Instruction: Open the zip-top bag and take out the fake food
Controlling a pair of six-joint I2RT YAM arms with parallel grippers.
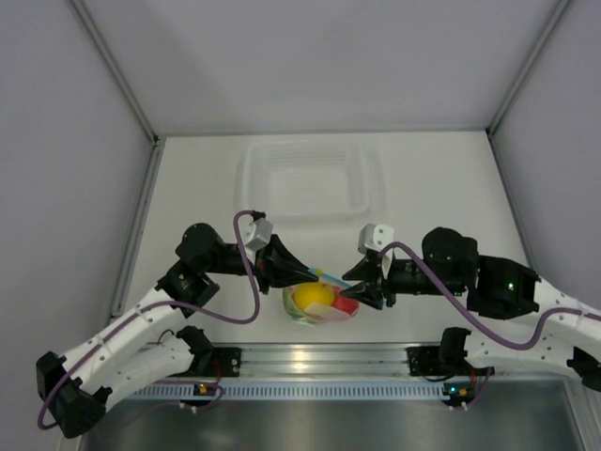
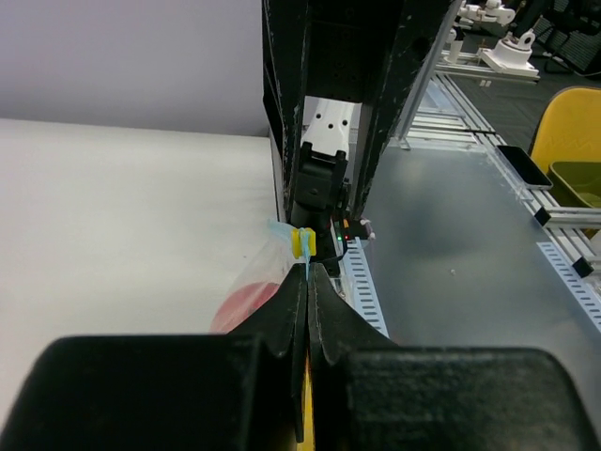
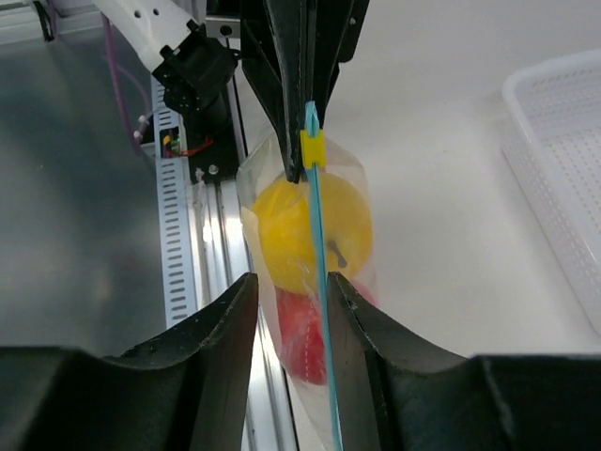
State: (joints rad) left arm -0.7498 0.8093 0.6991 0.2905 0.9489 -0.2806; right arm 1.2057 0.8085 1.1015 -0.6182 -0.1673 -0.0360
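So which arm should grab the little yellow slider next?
Probably the right. The left gripper is shut on the blue strip of the zip-top bag, so it is busy holding. The right gripper has its jaws apart around that strip, free to reach the yellow slider.

Zip-top bag — near end cut off, right wrist view.

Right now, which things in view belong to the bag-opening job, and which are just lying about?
Job: zip-top bag; yellow fruit and red fruit inside it; left gripper, shut on the zip strip; right gripper, open around the bag.
Lying about: white basket, behind the bag.
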